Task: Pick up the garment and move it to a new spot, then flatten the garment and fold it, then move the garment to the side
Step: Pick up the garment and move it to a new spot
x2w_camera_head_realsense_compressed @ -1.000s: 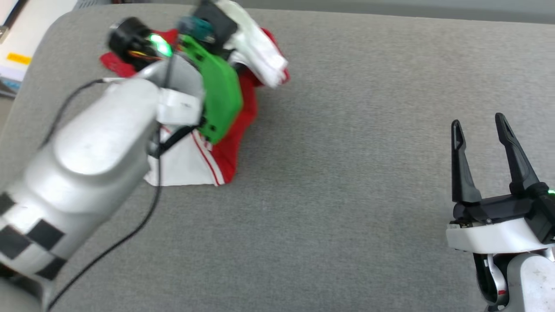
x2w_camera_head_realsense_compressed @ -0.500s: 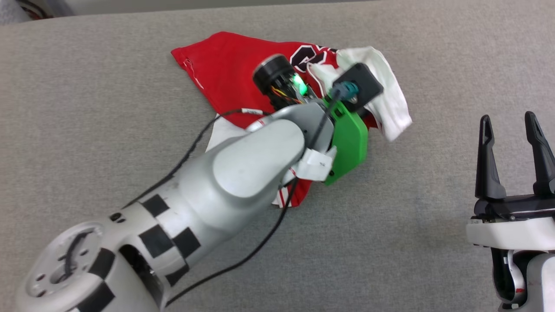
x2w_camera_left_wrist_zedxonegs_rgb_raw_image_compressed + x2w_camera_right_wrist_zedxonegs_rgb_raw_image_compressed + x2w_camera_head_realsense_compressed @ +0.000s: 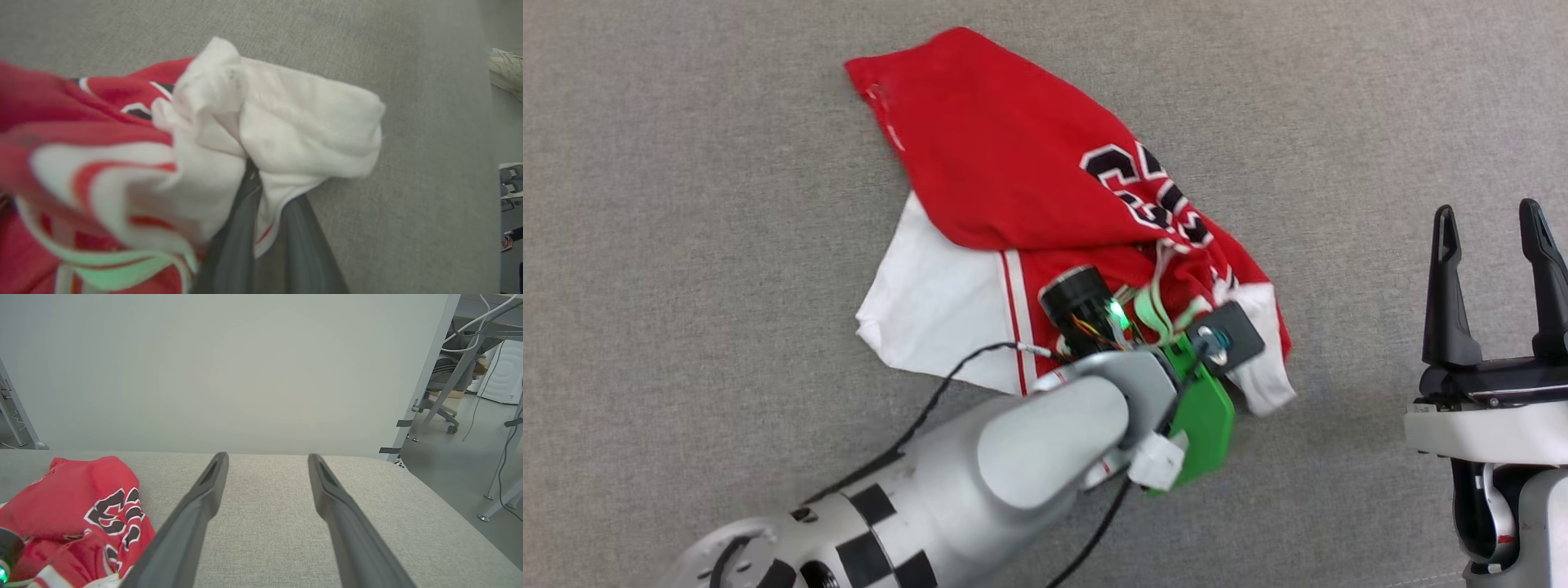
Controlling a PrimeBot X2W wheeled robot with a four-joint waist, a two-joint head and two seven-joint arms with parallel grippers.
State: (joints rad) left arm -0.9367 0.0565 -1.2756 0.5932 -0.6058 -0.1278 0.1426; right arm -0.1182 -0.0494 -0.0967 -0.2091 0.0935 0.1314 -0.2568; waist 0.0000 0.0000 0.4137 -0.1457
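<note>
The garment (image 3: 1005, 163), a red jersey with white sleeves and black print, lies partly spread and rumpled on the grey padded surface (image 3: 686, 245). My left gripper (image 3: 251, 171) is shut on a bunch of white sleeve fabric (image 3: 294, 118) at the garment's near right corner. In the head view its fingers are hidden under the wrist and its green plate (image 3: 1205, 416). My right gripper (image 3: 1494, 237) stands open with nothing in it, to the right of the garment and apart from it. The right wrist view shows that gripper (image 3: 267, 461) over bare surface, with the garment (image 3: 81, 498) at its lower left.
A pale wall (image 3: 229, 367) rises behind the grey surface. Its right edge (image 3: 441, 498) drops to a floor with desk legs (image 3: 425, 379) and an office chair (image 3: 445, 396). A black cable (image 3: 947, 384) trails along my left forearm.
The head camera has shifted. My left gripper has drawn the held sleeve nearer to me, and the red body now trails out flatter behind it. The right gripper stays open.
</note>
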